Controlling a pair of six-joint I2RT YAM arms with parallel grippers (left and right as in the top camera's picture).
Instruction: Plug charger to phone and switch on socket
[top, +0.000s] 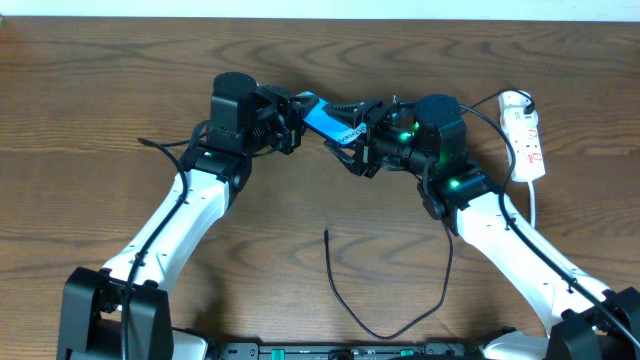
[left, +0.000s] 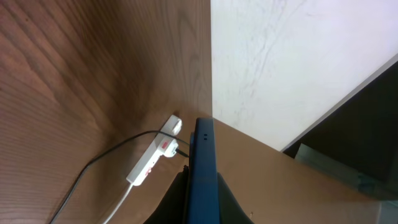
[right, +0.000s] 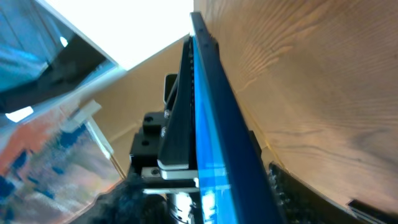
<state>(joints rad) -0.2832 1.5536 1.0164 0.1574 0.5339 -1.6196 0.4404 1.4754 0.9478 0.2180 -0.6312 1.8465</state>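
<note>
My left fingers (top: 297, 112) are clamped on one end of the phone (top: 322, 120), holding it tilted between my two arms as its other end is released by my right fingers (top: 358, 131). Those stand loose around it. The charger (top: 345, 300) lies unheld on the surface (top: 100, 100), its connector tip (top: 327, 234) free. The power strip (top: 525, 135) sits off to my right, so plugging in is not yet done.

No writing is legible anywhere. The phone (top: 325, 122) carries small white lettering on its blue screen, too tiny to read. The socket (top: 526, 135) bears red marks, likewise unreadable.
</note>
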